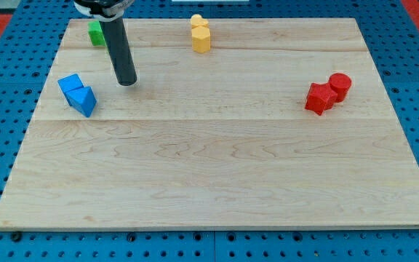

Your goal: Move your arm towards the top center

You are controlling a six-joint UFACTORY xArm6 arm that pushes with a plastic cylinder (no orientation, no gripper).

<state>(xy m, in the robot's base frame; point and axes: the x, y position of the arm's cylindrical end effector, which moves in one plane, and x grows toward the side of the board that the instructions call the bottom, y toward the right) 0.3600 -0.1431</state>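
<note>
Two blue blocks [77, 93] sit to the left of my tip [126, 82].

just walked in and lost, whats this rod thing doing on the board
A robot arm's rod rests my tip on the wooden board, upper left, touching no block. The blue blocks sit just to its left, a green block is partly hidden behind the rod. Yellow blocks are at top center, red blocks at right. The tip is to head toward top center.
</note>
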